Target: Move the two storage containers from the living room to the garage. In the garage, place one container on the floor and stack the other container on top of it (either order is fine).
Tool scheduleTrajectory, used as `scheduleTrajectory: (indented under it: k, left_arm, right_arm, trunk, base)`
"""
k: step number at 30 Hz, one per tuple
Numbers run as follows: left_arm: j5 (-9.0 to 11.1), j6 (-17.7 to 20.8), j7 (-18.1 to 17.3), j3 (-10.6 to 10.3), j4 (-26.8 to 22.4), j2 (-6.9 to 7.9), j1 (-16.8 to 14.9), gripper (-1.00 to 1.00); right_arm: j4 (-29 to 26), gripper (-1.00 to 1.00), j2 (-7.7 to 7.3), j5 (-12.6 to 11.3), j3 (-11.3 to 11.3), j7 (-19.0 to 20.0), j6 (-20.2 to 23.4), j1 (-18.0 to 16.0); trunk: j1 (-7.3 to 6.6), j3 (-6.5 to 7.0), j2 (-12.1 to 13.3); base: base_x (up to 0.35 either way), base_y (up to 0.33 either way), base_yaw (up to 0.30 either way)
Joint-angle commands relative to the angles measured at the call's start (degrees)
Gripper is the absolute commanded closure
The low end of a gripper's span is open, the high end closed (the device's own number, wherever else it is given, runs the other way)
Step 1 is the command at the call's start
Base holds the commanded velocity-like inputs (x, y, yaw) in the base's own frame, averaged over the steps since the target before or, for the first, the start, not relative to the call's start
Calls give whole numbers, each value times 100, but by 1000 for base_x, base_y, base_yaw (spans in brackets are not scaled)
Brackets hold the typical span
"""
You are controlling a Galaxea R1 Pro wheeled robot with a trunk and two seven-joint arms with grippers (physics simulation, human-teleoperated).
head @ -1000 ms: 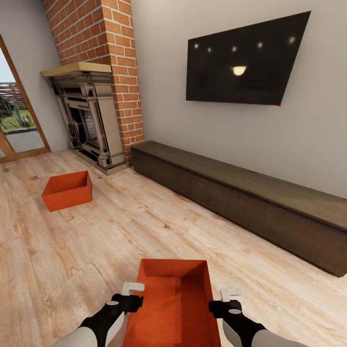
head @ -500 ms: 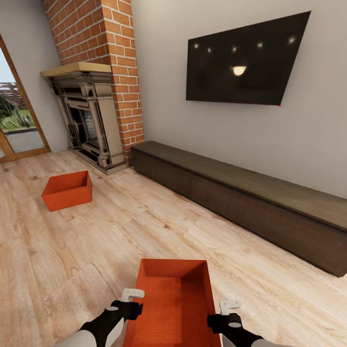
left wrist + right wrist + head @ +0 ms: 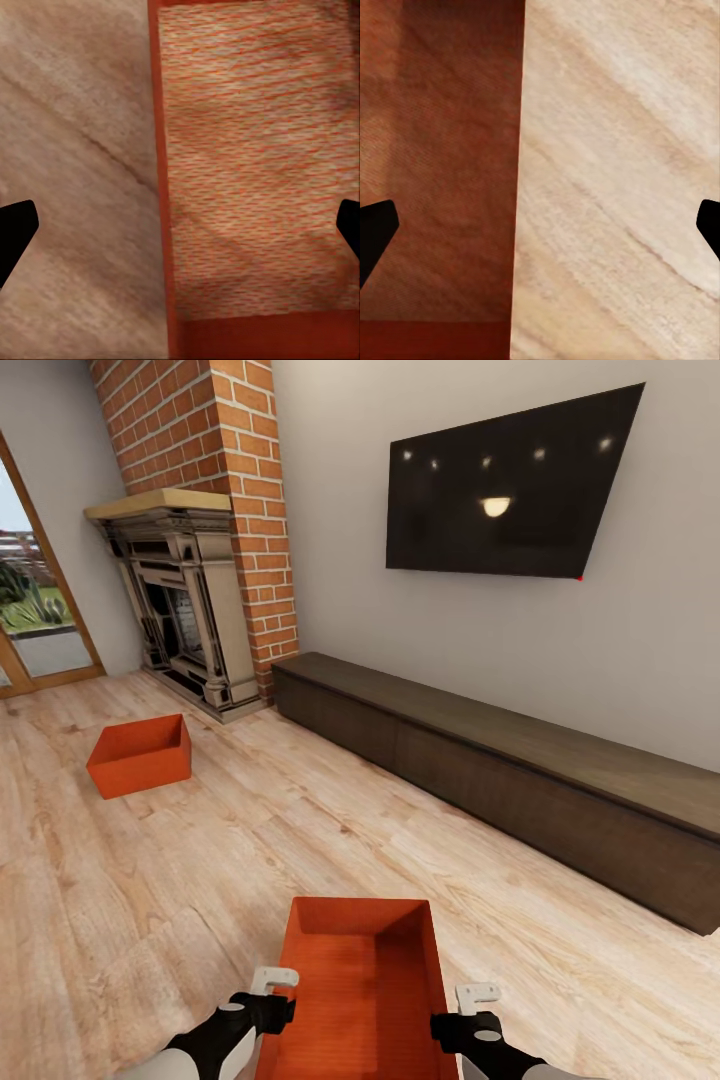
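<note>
Orange-red plastic, the near rectangular open-top bin (image 3: pixel 362 985) is seen on the light wood plank floor (image 3: pixel 200 860), flanked by the left gripper (image 3: pixel 270 995) and right gripper (image 3: pixel 468 1008), each spread wide astride a side wall; its twin (image 3: pixel 140 755) is set well apart by the red brick fireplace (image 3: pixel 200 590).

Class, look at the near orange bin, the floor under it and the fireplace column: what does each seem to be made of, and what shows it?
Near orange bin: probably moulded plastic, matt; even colour, thin plain walls, finely ribbed bottom in the left wrist view.
Floor: light wood planks or laminate; grain streaks and board seams.
Fireplace column: red brick; pale mortar joints in staggered courses.
</note>
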Motion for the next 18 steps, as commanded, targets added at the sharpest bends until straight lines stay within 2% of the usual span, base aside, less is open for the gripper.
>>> scheduleTrajectory:
  k: [1, 18]
  left_arm:
    - [-59, 31, 16, 17, -6, -2, 0, -100]
    - [-50, 25, 16, 18, 129, 1, 0, -100]
  right_arm:
    - [4, -100, 2, -54, 48, -14, -16, -2]
    - [25, -100, 16, -54, 48, -14, -132, 130]
  trunk:
    - [-1, -5, -2]
    - [-1, -5, -2]
  base:
    - [0, 0, 0]
    - [0, 0, 0]
